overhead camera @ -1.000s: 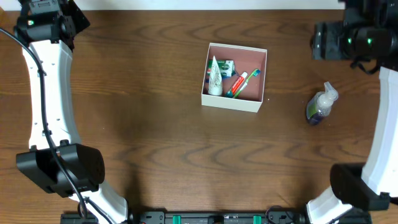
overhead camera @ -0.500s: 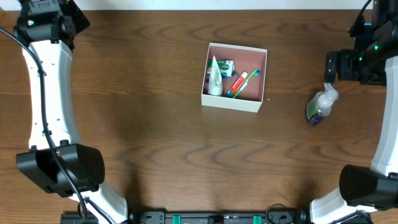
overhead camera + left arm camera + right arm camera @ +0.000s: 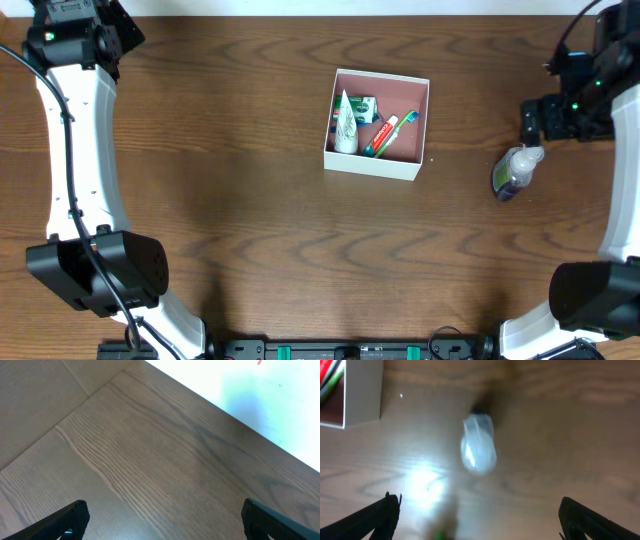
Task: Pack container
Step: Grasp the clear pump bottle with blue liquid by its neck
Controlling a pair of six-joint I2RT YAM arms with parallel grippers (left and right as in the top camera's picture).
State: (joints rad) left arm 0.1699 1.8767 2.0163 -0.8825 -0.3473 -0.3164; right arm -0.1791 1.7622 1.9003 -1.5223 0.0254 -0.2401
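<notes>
Right tool (image 3: 528, 121) moved nearer pump bottle (image 3: 510, 175), wide open, container (image 3: 372, 163) well apart

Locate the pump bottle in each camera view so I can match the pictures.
Overhead: the pump bottle sits at the right, beyond the box and apart from it.
Left wrist: not in it.
Right wrist: a blurred pale shape just above centre.
Shared landmark: the box's white wall, which shows at the top left of the right wrist view.
</notes>
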